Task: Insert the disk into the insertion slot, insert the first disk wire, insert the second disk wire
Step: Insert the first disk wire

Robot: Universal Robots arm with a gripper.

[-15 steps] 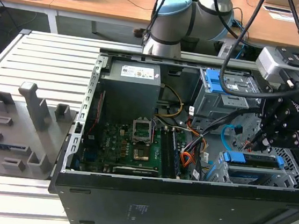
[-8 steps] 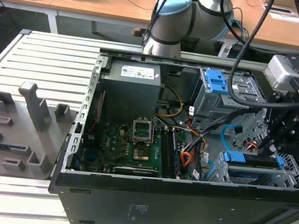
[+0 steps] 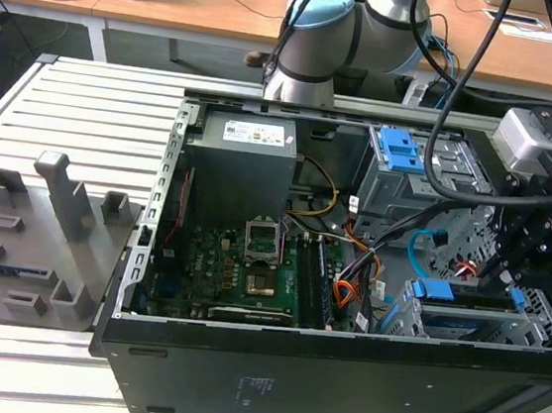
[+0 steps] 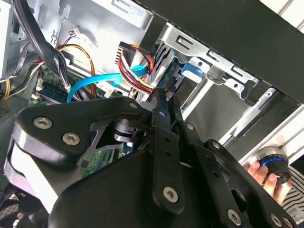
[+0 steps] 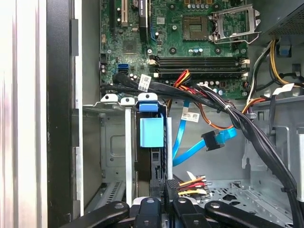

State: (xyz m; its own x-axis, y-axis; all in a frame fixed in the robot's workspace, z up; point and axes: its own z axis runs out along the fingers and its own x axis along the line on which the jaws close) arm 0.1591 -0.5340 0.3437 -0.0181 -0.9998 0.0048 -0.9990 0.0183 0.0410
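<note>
On a slotted aluminium table (image 3: 88, 105) lies an open black computer case (image 3: 335, 393), sheet-metal walls up, its inside bare to the exterior view; behind it rises the grey and pale-blue jointed arm (image 3: 321, 32). Within the case sit a boxy grey power supply (image 3: 241, 163) and a green motherboard (image 3: 219, 270), studded with sockets and dark memory slots. At the exterior view's right a taller grey bay (image 3: 387, 194) bears a blue latch; nearer the case's front wall stands the insertion slot (image 5: 114, 142), a perforated grey cage. The disk (image 5: 151, 133) sits edge-on inside that cage, its bright blue carrier tab showing at the cage mouth; in the exterior view the blue frame (image 3: 465, 296) lies along the cage top.

The gripper (image 5: 165, 200), black with bolted link plates, hangs right at the disk's end; its jaws are drawn narrow and appear to pinch the small black plug of the first disk wire (image 5: 192, 183), whose orange, red and black strands fan out just beside the fingers. In the second wrist view the fingertips (image 4: 161, 97) meet that bundle (image 4: 135, 71). The second disk wire (image 5: 183, 142), flat and light blue, loops free beside the cage, its plug apart from the disk. Thick black sleeved cable (image 5: 228, 114) crosses above the cage mouth; a person's fingers (image 4: 263, 173) show outside the case.
</note>
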